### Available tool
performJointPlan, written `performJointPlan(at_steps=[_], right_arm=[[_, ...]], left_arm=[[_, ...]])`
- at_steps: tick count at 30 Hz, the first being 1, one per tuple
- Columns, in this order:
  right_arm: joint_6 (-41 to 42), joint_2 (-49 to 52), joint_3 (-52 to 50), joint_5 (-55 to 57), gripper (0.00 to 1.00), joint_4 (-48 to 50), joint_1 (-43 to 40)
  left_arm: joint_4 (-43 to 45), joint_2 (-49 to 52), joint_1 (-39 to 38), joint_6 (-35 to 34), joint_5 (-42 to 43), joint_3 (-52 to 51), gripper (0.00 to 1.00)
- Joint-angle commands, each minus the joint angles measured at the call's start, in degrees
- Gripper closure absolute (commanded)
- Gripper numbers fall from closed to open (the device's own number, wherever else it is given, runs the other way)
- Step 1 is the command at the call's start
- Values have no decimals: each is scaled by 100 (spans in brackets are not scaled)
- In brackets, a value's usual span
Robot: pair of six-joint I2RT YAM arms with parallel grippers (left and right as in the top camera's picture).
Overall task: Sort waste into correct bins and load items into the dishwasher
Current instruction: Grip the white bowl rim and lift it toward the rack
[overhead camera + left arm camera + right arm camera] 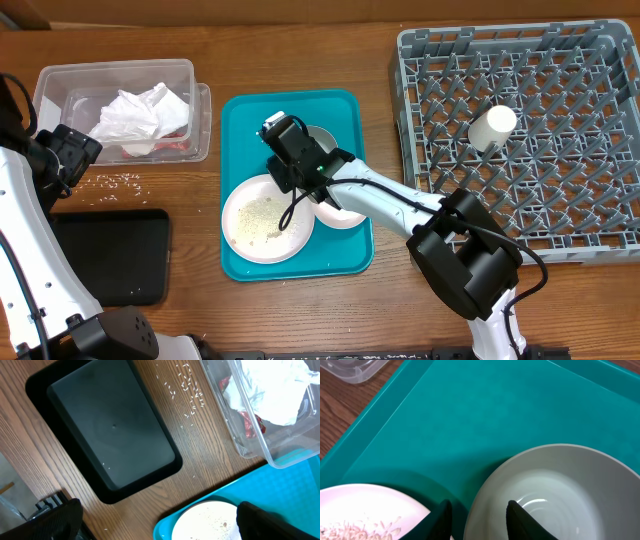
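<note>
My right gripper (pixel 290 150) (pixel 477 520) is open and straddles the rim of the grey bowl (pixel 322 136) (pixel 560 490) on the teal tray (pixel 240 115): one finger is inside and one outside. The pale plate (pixel 262 218) (pixel 365 510) (pixel 205 522) holds rice crumbs. A white bowl (pixel 345 213) lies beside it. The white cup (pixel 493 125) stands in the grey dish rack (pixel 420 60). The clear tub (pixel 60 80) (pixel 250 445) holds the napkin (pixel 140 112) (pixel 270 390) and the red wrapper (pixel 248 425). My left gripper (pixel 65 150) (pixel 155 522) is open and empty above the table.
The black tray (pixel 105 255) (pixel 110 430) lies at the front left. Loose rice crumbs (pixel 120 180) (pixel 187 385) are scattered on the wood between it and the tub. The right arm reaches across the teal tray from the front right.
</note>
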Motion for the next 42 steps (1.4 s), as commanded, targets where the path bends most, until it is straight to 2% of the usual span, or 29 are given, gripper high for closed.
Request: performJointPlan(at_steps=[1,8,12,16,18,19,20,25,30,34,38,40,42], right_arm=[[186,133,68,44,63,17,7],[282,251,76,46,63,22,7],[286,249,85,46,68,24,7],[398,227,214,52,77,-83,7],[470,227,315,44,86,-179,7],[522,227,407,44,94,-267,7],[542,227,459,44,96,-321,7],[669,131,796,20,96,-664,7],[734,-376,1491,50,96,-1384,-197],[734,-977,1939,256,96,-1816,-664],[841,-1681,2085,297,96,-2229,-1523],[1036,-1961,2085,275,96,-2535,-2076],[1123,-2186,2085,162,96,-2907,-3012]], left_arm=[[-11,-66,9,-96,-31,0,0],[-11,-66,11,-94,-33,0,0],[-11,-66,11,-94,-31,0,0],[-11,-66,9,-94,-31,0,0],[-11,-66,11,-96,-31,0,0],[-11,-66,11,-94,-31,0,0],[-11,-66,11,-96,-31,0,0],[-11,-66,11,-94,-33,0,0],[-11,-66,9,-96,-33,0,0],[-11,-66,11,-96,-31,0,0],[-13,-66,11,-94,-31,0,0],[-11,-66,9,-96,-31,0,0],[-11,-66,9,-94,-31,0,0]])
